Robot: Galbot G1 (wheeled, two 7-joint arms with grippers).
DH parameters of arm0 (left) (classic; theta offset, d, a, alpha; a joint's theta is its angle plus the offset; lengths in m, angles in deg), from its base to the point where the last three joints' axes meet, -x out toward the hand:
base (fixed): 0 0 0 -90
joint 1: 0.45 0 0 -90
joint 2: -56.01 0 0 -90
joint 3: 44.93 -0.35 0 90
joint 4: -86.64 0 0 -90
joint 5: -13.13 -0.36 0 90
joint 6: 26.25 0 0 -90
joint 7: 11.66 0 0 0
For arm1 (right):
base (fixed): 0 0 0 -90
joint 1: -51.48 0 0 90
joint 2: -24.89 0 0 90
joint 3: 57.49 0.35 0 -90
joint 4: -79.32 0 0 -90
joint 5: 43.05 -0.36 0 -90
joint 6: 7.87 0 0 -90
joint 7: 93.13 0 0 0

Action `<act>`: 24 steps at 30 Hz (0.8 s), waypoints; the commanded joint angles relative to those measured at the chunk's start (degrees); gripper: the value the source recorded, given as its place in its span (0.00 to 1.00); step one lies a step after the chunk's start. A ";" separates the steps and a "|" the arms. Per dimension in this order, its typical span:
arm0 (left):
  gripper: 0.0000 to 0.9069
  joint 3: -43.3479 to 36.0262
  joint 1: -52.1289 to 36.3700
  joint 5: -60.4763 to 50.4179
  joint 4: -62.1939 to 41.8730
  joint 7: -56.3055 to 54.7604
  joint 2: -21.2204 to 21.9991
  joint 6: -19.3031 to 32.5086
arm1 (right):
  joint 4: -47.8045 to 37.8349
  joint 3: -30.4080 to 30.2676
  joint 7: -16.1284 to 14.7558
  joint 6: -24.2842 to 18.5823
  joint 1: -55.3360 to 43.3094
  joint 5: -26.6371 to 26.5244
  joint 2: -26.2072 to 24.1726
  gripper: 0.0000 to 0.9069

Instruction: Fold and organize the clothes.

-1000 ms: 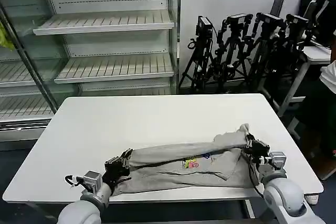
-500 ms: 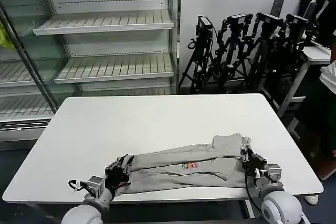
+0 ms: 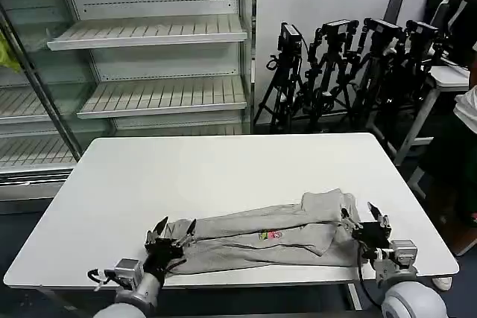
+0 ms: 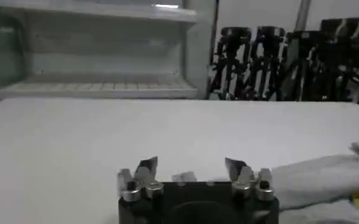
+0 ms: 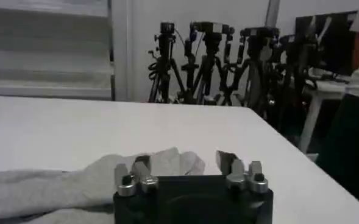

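The clothes are one light grey T-shirt (image 3: 261, 232), lying as a long folded band across the near part of the white table (image 3: 223, 169). A small multicoloured print (image 3: 270, 235) shows near its middle. My left gripper (image 3: 171, 230) stands open at the shirt's left end, with nothing between its fingers. My right gripper (image 3: 367, 216) is open at the shirt's right end, also holding nothing. In the left wrist view the left gripper (image 4: 191, 164) is open over bare table, with the shirt (image 4: 325, 176) off to one side. The right gripper (image 5: 183, 159) is open just before the bunched shirt (image 5: 75, 182).
An open display cooler with white shelves (image 3: 149, 31) stands behind the table at the back left. A row of black tripods (image 3: 350, 65) stands at the back right. The table's near edge (image 3: 246, 277) runs just below the shirt. The far half of the table is bare.
Both grippers have opened and let go of the shirt's ends, drawing back a little toward the near edge. The shirt has settled flat as a folded band.
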 commanded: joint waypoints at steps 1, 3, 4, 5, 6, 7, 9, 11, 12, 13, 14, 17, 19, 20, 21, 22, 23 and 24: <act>1.00 0.30 4.25 0.38 0.36 -4.87 8.27 1.48 | 3.22 1.90 0.15 -0.73 2.95 0.64 0.55 1.00; 1.00 0.01 4.03 -0.37 -1.65 -5.69 9.47 2.05 | 3.07 1.88 0.17 -0.88 3.11 0.88 0.73 1.00; 1.00 -0.16 3.86 -0.60 -2.93 -5.94 9.80 2.28 | 3.01 1.90 0.18 -0.93 3.23 0.91 0.77 1.00; 1.00 -0.41 3.69 -0.68 -3.53 -6.04 10.08 2.48 | 2.99 1.93 0.21 -0.95 3.32 0.96 0.80 1.00; 1.00 -0.64 3.47 -0.97 -4.34 -6.06 10.34 2.56 | 2.98 2.01 0.23 -1.01 3.42 0.98 0.83 1.00; 1.00 -0.86 3.26 -1.06 -4.90 -6.06 10.59 2.62 | 3.03 2.10 0.23 -1.04 3.51 0.99 0.83 1.00; 0.61 -1.22 2.98 -1.38 -6.09 -5.93 10.91 2.84 | 3.05 2.33 0.23 -1.12 3.68 0.98 0.84 1.00; 0.13 -1.48 2.72 -1.67 -6.73 -5.86 11.19 3.13 | 3.03 2.66 0.26 -1.26 3.84 0.96 0.84 1.00; 0.01 -1.59 2.75 -1.84 -7.02 -5.81 11.26 3.45 | 3.02 2.75 0.26 -1.32 3.91 0.96 0.85 1.00; 0.01 -1.72 2.81 -2.11 -7.34 -5.73 11.29 3.84 | 3.01 2.92 0.27 -1.44 4.04 0.96 0.86 1.00; 0.00 -1.97 2.99 -2.68 -7.66 -5.66 11.31 4.20 | 3.03 3.03 0.27 -1.48 4.13 0.95 0.85 1.00; 0.00 -2.21 3.31 -3.08 -8.41 -5.59 11.35 4.69 | 3.19 3.23 0.32 -1.64 4.35 0.96 0.98 1.00; 0.00 -2.31 3.47 -3.19 -8.50 -5.49 11.45 4.80 | 3.35 3.31 0.35 -1.70 4.42 0.97 1.09 1.00; 0.00 -2.36 3.61 -3.15 -8.35 -5.30 11.51 4.80 | 3.39 3.34 0.38 -1.74 4.39 0.98 1.17 1.00; 0.00 -2.38 3.70 -3.09 -8.21 -5.17 11.53 4.80 | 3.42 3.35 0.42 -1.74 4.37 0.98 1.20 1.00; 0.00 -2.51 3.94 -2.99 -7.81 -4.88 11.64 4.78 | 3.44 3.38 0.45 -1.77 4.33 0.98 1.28 1.00; 0.00 -2.55 4.06 -2.94 -7.71 -4.74 11.66 4.77 | 3.44 3.39 0.52 -1.86 4.26 0.99 1.35 1.00; 0.00 -2.55 4.12 -2.86 -7.38 -4.61 11.82 4.77 | 3.46 3.39 0.57 -1.90 4.25 0.97 1.38 1.00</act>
